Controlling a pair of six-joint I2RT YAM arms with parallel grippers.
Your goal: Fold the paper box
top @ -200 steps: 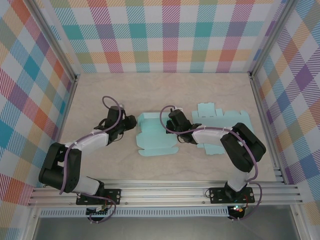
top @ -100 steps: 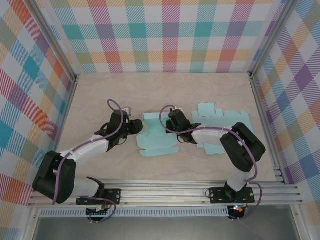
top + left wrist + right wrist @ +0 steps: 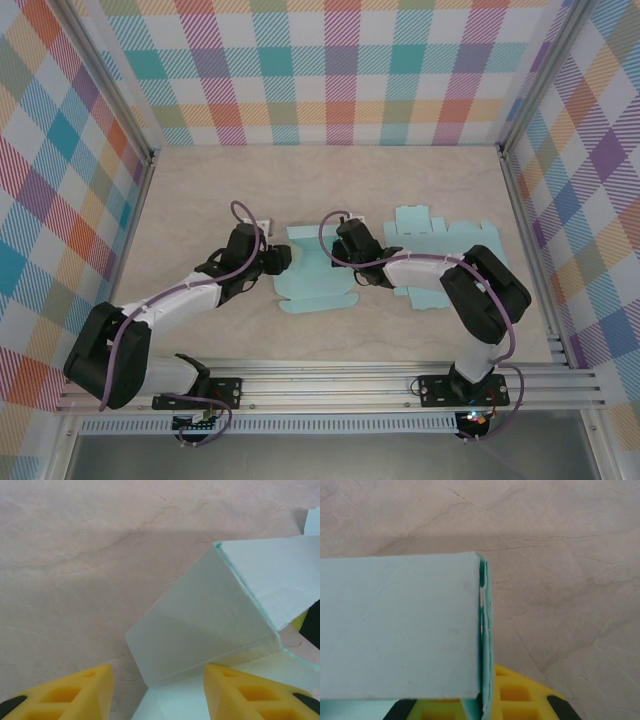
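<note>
Since a second ago, my left arm has swung toward 3 o'clock across the bench [image 3: 300, 190], bringing my left end effector [image 3: 283, 258] from right beside the paper box's 9 o'clock edge to slightly over it, and the jaws have spread somewhat on the way. My right arm has not shifted.

From the left wrist, my left end effector [image 3: 157, 695] stands moderately wide. Its two yellow fingers [image 3: 85, 692] sit on either side of a raised pale teal panel of the paper box [image 3: 200, 625], which tilts up off the bench [image 3: 75, 555]. I cannot tell whether either finger touches that panel.

My right end effector [image 3: 345, 240] sits at the box's 1 o'clock corner, closed narrow and pinching a wall of it. From the right wrist, my right end effector [image 3: 485, 707] has the folded teal edge of the paper box [image 3: 395, 630] running straight down into the clamp, with a yellow finger [image 3: 520, 695] showing just past it at 3 o'clock.

The box lies near the middle of the bench, partly folded. A second flat blank [image 3: 440, 232] lies at its 3 o'clock, partly under my right arm.
</note>
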